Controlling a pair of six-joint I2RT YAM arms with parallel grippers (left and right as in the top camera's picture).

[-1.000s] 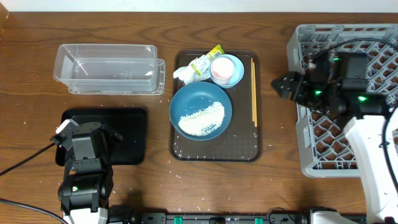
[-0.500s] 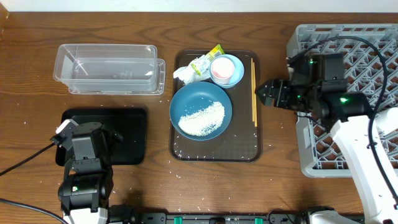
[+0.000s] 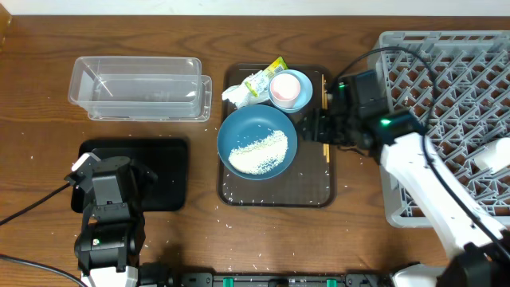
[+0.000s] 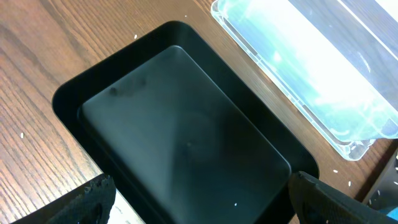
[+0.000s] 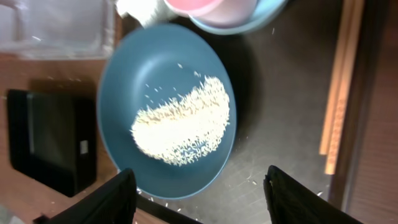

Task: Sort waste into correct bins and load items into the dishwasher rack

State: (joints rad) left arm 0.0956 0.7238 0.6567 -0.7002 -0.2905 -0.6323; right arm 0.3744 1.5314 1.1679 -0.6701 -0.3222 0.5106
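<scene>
A dark-blue dish with a heap of white rice lies on the brown serving tray. Behind it, a pink cup stands inside the light-blue bowl, beside a white tissue and a yellow-green wrapper. Chopsticks lie along the tray's right side. My right gripper is open and empty above the dish's right edge; its wrist view shows the rice, the dish, the chopsticks and the gripper. My left gripper is open over the black tray.
The clear tub stands at the back left, with the black tray in front of it. The grey rack fills the right side, with a white object in it. Loose rice grains are scattered around the brown tray.
My right arm has swung left from the rack to over the brown tray, by the blue dish. The left arm has not moved.
</scene>
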